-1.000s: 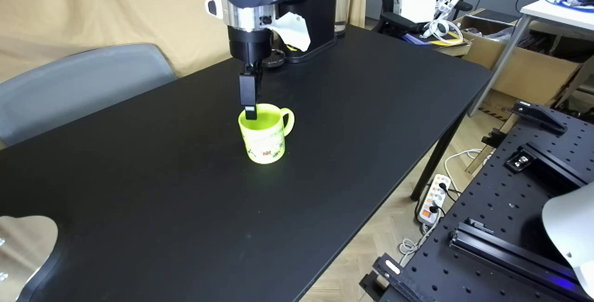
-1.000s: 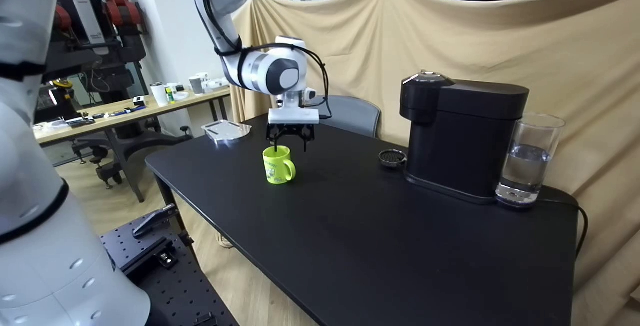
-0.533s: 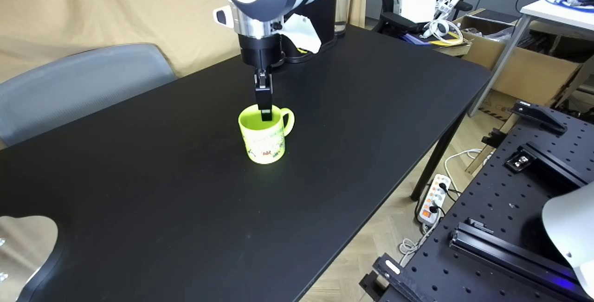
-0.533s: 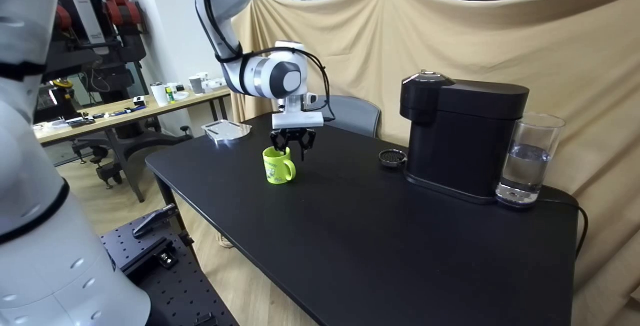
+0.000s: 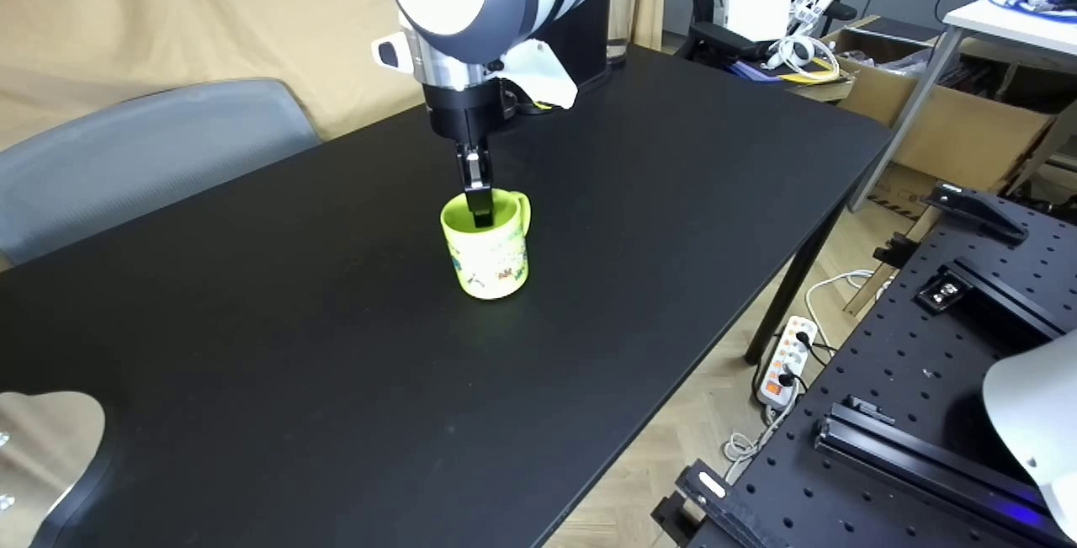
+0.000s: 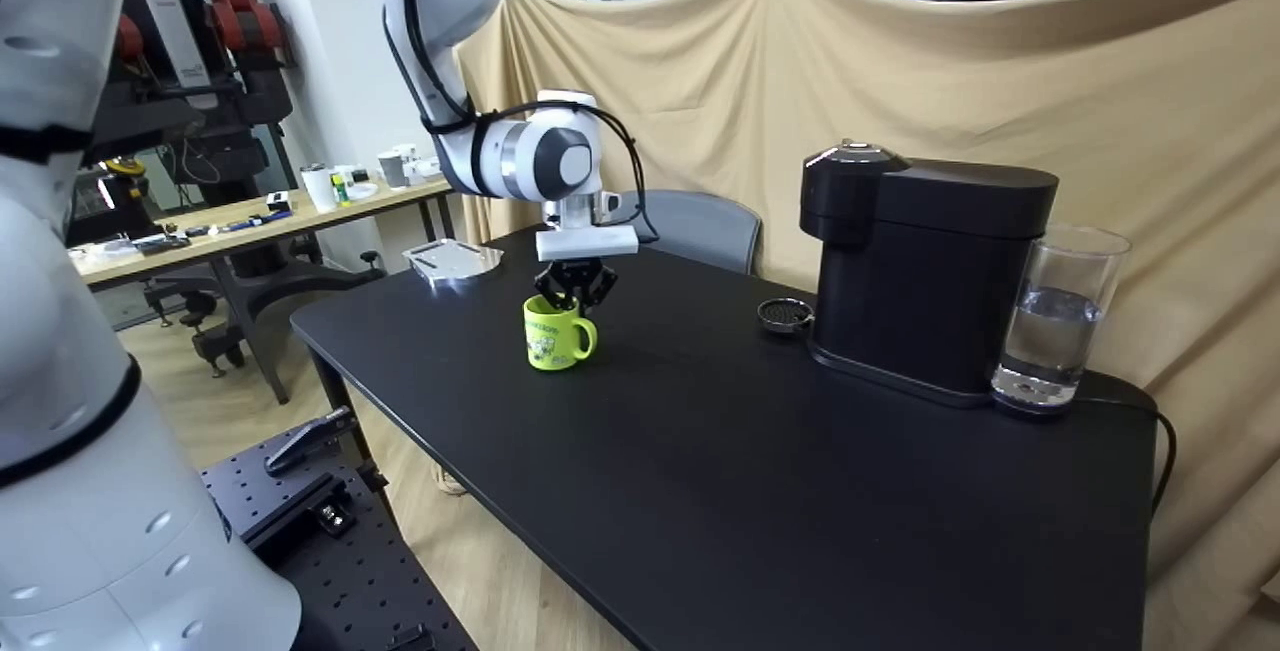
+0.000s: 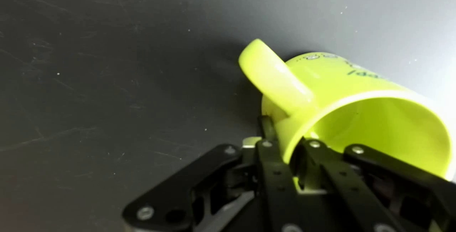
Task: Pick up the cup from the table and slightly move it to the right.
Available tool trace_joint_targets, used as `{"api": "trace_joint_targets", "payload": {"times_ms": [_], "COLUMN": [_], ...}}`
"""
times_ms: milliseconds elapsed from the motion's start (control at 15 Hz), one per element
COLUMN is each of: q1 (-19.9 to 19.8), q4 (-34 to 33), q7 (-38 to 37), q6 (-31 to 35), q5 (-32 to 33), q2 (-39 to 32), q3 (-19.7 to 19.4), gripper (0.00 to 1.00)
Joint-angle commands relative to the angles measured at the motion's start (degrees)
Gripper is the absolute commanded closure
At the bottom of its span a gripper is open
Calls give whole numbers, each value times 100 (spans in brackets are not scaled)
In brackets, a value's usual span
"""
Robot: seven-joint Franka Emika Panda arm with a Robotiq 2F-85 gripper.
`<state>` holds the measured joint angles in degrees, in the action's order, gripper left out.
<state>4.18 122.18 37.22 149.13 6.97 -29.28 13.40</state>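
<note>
The lime-green cup (image 5: 495, 268) stands about upright, its base seemingly resting on the black table (image 5: 320, 413); the printed side shows in both exterior views. Down at its rim is my gripper (image 7: 287, 140), shut on the cup wall close to the handle. In the wrist view one finger lies outside the wall and the other inside the mouth. From above, the cup (image 7: 331, 78) shows its handle (image 7: 272, 75) pointing up and left in that picture. An exterior view has the handle (image 6: 588, 339) at the cup's right side, just below the gripper (image 6: 572, 307).
A black coffee machine (image 6: 920, 281) stands at the table's back, with a glass water container (image 6: 1060, 331) beside it and a small round drip tray (image 6: 785, 315) in front. A shiny metal plate (image 6: 455, 259) lies at another end. A grey chair (image 5: 160, 152) backs onto the long edge.
My gripper has come down and across to the cup's handle side, and its fingers have closed on the wall. The cup has shifted slightly and turned a little.
</note>
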Motion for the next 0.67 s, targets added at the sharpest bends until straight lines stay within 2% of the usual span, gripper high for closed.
{"api": "trace_joint_targets", "payload": {"times_ms": [0, 200, 600], "q1": [4, -7, -89], "q4": [-35, 88, 283], "q7": [-73, -128, -388], "q6": [-88, 28, 364], "q5": [88, 130, 285], "q2": [90, 308, 982], "q3": [2, -56, -420], "gripper": [98, 98, 98]}}
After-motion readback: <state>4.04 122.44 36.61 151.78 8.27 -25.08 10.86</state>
